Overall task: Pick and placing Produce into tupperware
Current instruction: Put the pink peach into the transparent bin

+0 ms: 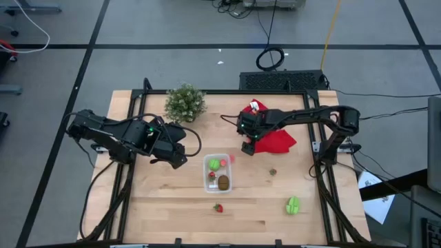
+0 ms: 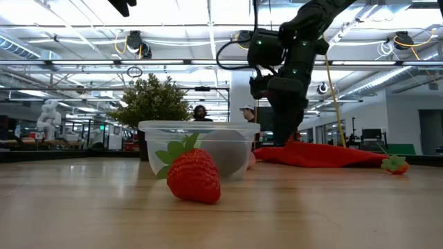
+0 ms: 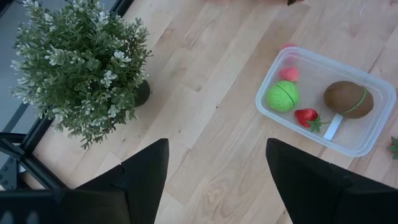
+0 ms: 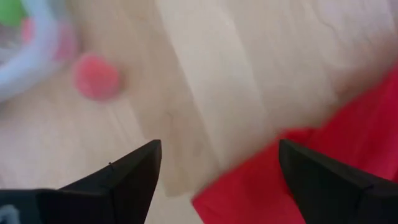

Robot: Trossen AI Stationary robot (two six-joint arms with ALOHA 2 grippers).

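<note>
The tupperware (image 1: 218, 172) sits near the middle of the wooden desk (image 1: 165, 207). Inside it lie a green ball (image 3: 283, 96), a brown oval (image 3: 348, 99), a small strawberry (image 3: 306, 116) and a small pink piece (image 3: 288, 74).

Another pink piece (image 4: 96, 76) lies on the desk just outside the tub's far corner, close to the right end effector (image 1: 248, 148).

Loose produce on the desk: a strawberry (image 1: 218, 207) in front of the tub toward the near edge, a green piece (image 1: 293, 204) well off to the right, and a small dark item (image 1: 273, 171) between tub and green piece, too small to identify.

The right end effector hangs low over the desk at the edge of the red cloth (image 1: 279, 140), fingers spread wide, nothing between them.

The left end effector (image 1: 178, 156) is just left of the tub, beside the bushy potted plant (image 1: 185, 102). Its fingers are also wide apart and empty.

Two people stand in the room beyond the desk, seen over the tub in the low view.
</note>
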